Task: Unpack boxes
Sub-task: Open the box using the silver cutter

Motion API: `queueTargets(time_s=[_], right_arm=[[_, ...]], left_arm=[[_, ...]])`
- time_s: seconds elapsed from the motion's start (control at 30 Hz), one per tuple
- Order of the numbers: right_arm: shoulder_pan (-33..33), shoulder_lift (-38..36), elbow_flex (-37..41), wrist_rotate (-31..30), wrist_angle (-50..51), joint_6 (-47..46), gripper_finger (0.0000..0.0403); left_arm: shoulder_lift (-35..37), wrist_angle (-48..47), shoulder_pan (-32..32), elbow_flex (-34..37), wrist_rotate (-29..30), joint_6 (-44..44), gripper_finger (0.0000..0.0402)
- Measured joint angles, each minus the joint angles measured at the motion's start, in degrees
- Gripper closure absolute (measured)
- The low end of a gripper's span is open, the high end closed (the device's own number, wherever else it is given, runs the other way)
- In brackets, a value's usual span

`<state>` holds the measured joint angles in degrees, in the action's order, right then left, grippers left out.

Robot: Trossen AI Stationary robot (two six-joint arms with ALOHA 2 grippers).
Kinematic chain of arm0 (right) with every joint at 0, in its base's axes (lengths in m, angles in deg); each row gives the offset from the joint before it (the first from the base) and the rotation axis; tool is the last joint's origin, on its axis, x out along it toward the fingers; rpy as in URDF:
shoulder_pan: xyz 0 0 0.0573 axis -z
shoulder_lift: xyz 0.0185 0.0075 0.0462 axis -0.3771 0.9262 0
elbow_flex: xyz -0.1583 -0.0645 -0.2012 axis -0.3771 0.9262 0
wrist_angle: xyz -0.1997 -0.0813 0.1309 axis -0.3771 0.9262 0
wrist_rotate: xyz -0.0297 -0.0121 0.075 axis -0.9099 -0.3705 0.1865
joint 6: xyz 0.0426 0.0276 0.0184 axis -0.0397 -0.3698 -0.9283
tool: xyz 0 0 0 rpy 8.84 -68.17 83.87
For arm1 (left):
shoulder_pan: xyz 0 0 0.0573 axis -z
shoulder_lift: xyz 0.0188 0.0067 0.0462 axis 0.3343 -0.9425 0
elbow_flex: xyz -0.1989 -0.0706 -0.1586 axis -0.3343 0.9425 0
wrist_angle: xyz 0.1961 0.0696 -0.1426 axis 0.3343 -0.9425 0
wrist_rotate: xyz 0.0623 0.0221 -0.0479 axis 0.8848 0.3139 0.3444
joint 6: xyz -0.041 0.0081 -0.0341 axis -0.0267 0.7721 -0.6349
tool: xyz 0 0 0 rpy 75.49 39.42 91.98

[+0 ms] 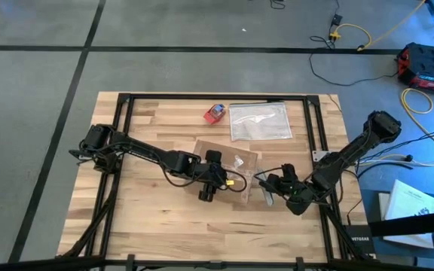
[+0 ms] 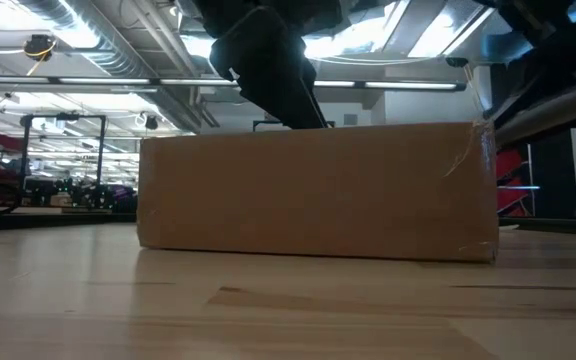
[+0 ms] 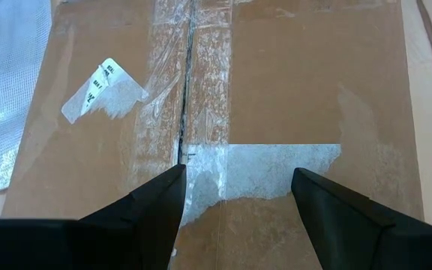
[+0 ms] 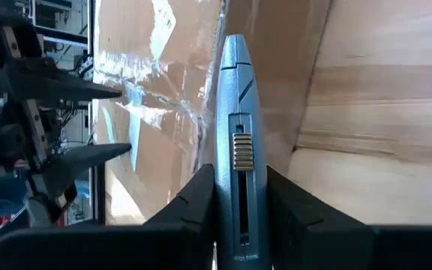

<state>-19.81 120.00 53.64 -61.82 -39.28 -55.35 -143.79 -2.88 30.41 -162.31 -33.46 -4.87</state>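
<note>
**Taped box under the left fingers, a grey tool clamped in the right**

The box (image 1: 228,167) lies flat on the wooden table (image 1: 149,226), its flaps closed and taped. The left gripper (image 3: 235,199) hangs directly over it with its fingers (image 3: 156,202) spread wide and nothing between them. Between and just ahead of the fingertips lies a pale strip of torn tape (image 3: 268,169); beyond it the centre seam (image 3: 184,97) runs away from the fingers under more clear tape. A small white label (image 3: 100,90) sits off to one side of the seam, its print too small to read. Whether the fingertips touch the cardboard cannot be told.

The right gripper (image 4: 238,202) is closed on a grey utility knife (image 4: 237,127) that sticks out past its fingertips. The tip reaches the box's edge, yet contact cannot be confirmed, and no blade can be made out. From overhead the right gripper (image 1: 281,184) sits just beside the box's side, largely merged with its own dark arm.

At table height the box's side wall (image 2: 318,190) fills the middle and hides everything behind it; only a dark piece of arm shows above its top edge, and which arm it is cannot be told there.

A clear plastic bag (image 1: 261,120) and a small red-and-blue object (image 1: 215,114) lie on the table beyond the box, well clear of both sets of fingers. The bag's corner shows, cut off, in the left wrist view.
</note>
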Motion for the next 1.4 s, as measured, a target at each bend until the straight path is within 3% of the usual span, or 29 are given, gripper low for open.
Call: queueTargets(time_s=[1.17,1.4], right_arm=[[0.49,0.01,0.16,-0.52,-0.55,0.00,0.0341],[0.49,0.04,7.85,-0.57,-15.65,1.32,0.0341]], left_arm=[[-0.01,-0.04,0.28,0.00,0.10,-0.70,0.0167],[0.00,-0.04,0.36,0.01,0.11,-0.70,0.0167]])
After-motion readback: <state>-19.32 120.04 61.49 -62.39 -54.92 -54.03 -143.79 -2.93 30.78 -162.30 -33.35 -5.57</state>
